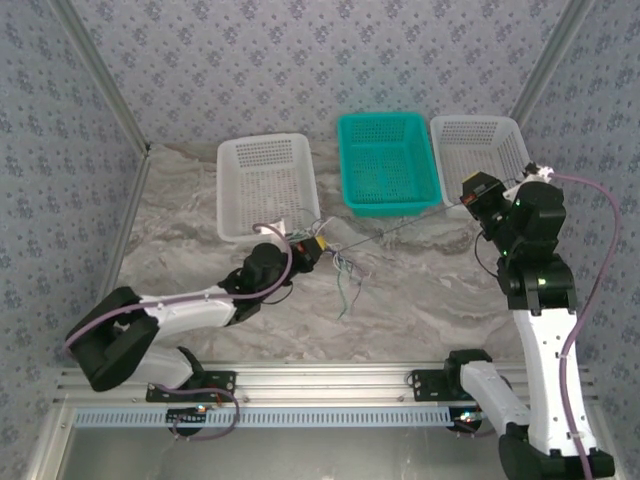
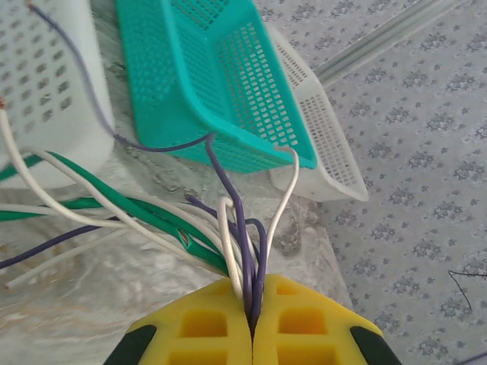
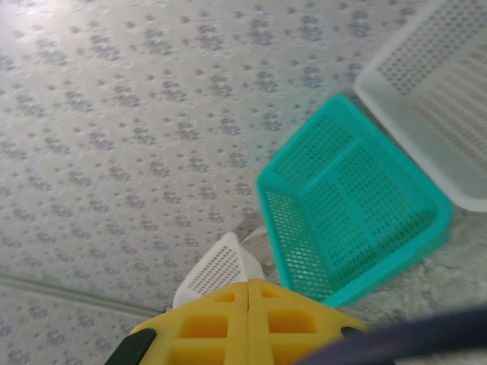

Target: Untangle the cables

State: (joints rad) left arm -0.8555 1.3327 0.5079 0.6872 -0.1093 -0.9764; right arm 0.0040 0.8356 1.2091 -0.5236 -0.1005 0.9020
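Cables (image 2: 242,243) clamped in the left gripper (image 2: 251,325), just in front of the teal basket (image 2: 175,114).

The left gripper's yellow jaws are squeezed together on a bunch of purple, whitish and green strands off the teal basket's near-left corner. From there the strands fan out over the marbled table (image 1: 420,300) on the near side of the basket, and their loose ends lie a little further from it. One thin dark strand runs straight along the basket's front wall to the right gripper (image 1: 478,200), which hangs off its near-right corner. That gripper's jaws are pressed together. A blurred dark strand crosses close under its camera, but I cannot tell whether it is pinched. A white basket (image 1: 262,139) stands to the teal basket's left with a gap, and another white basket (image 1: 475,119) stands just beside its right wall.
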